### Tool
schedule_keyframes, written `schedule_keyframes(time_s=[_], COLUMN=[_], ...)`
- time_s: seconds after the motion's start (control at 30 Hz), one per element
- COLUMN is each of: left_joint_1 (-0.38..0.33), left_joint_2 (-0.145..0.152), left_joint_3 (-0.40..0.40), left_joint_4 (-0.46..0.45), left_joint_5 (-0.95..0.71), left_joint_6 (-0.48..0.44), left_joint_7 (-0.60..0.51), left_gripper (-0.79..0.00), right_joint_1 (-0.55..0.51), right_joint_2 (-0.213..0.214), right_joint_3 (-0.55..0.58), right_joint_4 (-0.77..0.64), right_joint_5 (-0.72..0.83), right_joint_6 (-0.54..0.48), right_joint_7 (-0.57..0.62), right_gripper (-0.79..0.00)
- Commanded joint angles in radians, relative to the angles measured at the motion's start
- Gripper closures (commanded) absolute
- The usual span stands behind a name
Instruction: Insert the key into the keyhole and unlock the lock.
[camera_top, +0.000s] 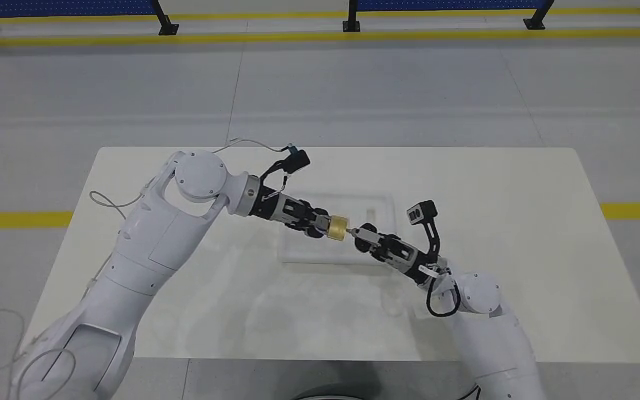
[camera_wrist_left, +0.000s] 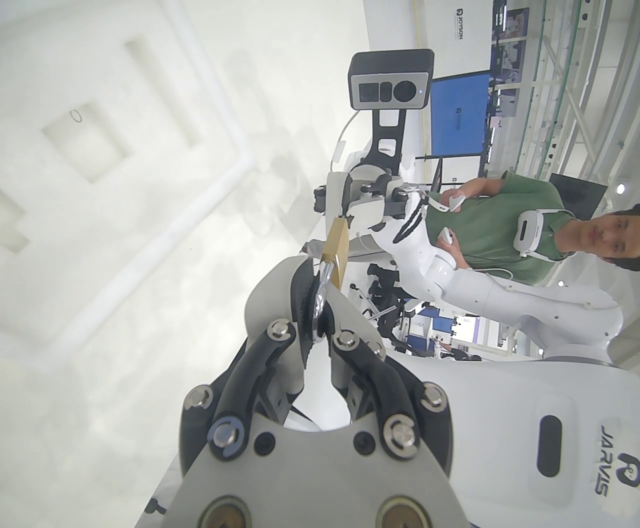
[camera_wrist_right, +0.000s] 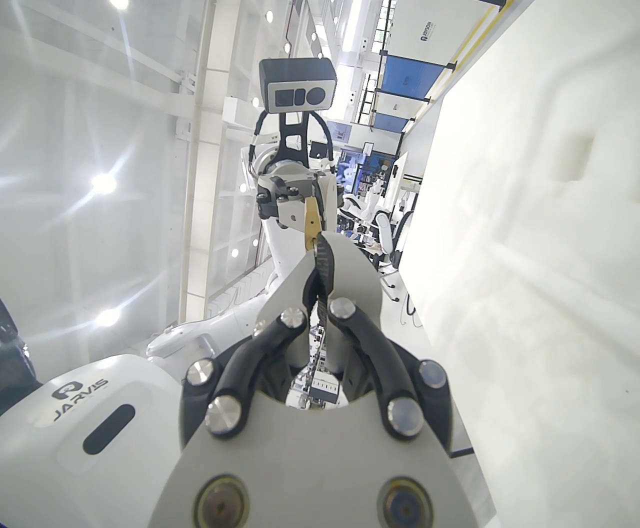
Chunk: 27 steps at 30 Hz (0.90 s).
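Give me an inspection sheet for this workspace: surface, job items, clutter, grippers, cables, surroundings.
Surface: white table carrying a white foam tray with cut-out pockets.
Job's things: brass padlock held in the air above the tray, between the two grippers.
Clutter: nothing seen.
Grippers: left gripper shut on the padlock's shackle; right gripper shut, tips at the padlock's opposite end.
Cables: thin white cable lying near a table edge; black cable looped at the right wrist.
Surroundings: grey floor with yellow lines; blue barriers.
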<state>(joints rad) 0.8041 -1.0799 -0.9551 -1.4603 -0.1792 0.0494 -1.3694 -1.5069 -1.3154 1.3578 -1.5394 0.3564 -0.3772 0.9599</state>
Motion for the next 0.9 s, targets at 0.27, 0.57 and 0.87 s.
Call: schedule_keyframes(time_s=[0.27, 0.57, 0.87], left_joint_1=[-0.002, 0.0, 0.0], left_joint_2=[0.003, 0.007, 0.01], left_joint_3=[0.01, 0.01, 0.012], left_joint_4=[-0.021, -0.021, -0.019], left_joint_5=[0.008, 0.004, 0.006], left_joint_6=[0.001, -0.001, 0.0], left_joint_7=[-0.009, -0.004, 0.0], left_gripper=[0.0, 0.0, 0.0], right_joint_1=[0.0, 0.0, 0.001], right_joint_2=[0.01, 0.019, 0.026], right_joint_3=[-0.016, -0.024, -0.033], right_joint_4=[-0.009, -0.016, -0.017], right_joint_5=[-0.014, -0.005, 0.008], right_joint_6=[-0.004, -0.005, -0.008], right_joint_7=[-0.006, -0.014, -0.023], right_gripper=[0.0, -0.065, -0.169])
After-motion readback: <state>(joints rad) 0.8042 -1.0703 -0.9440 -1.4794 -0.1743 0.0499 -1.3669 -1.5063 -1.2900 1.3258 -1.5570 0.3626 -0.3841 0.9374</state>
